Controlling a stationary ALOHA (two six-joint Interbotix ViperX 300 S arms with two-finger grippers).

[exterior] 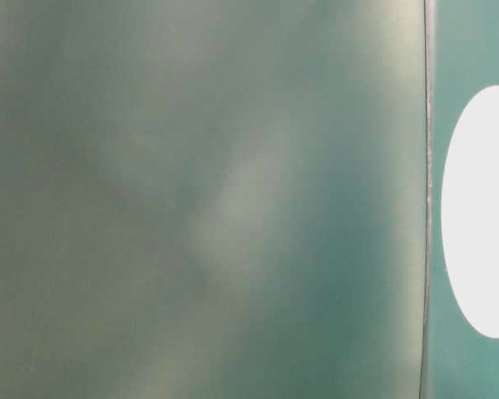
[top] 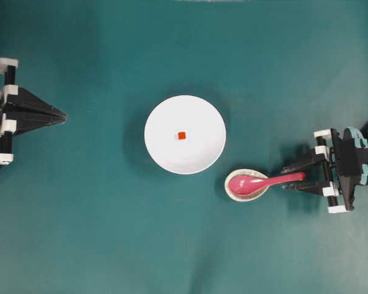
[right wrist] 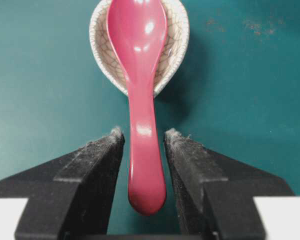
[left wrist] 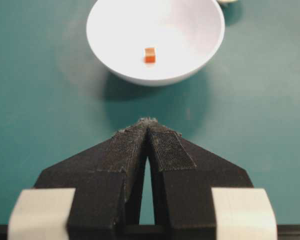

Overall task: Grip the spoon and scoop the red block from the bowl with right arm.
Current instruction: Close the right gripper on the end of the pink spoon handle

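**Two fingers flank the spoon handle, not yet gripping**

Two black fingers of the right gripper (right wrist: 144,137) stand on either side of the spoon (right wrist: 141,95) handle, with a thin gap showing on each side. The jaws are fairly wide apart and hold nothing yet. The pink spoon rests with its scoop in a small crackle-patterned dish (right wrist: 176,45), its handle sticking out toward the gripper and raised off the table (top: 98,233).

To grip well, I judge the jaws should close evenly on the handle's outer half, keeping it centred so neither finger pushes it sideways or tips the dish. A firm hold matters, since the glossy handle looks slippery and the spoon must stay level for scooping.

From overhead, the right arm (top: 346,165) reaches in from the right edge, its gripper low and pointing left along the handle. The white bowl (top: 156,147) sits at the table's centre, just beside the dish, with the tiny red block (top: 181,135) lying near its middle. The left gripper (left wrist: 149,131) rests at the far left with its fingertips pressed together, holding nothing, well apart from the bowl.
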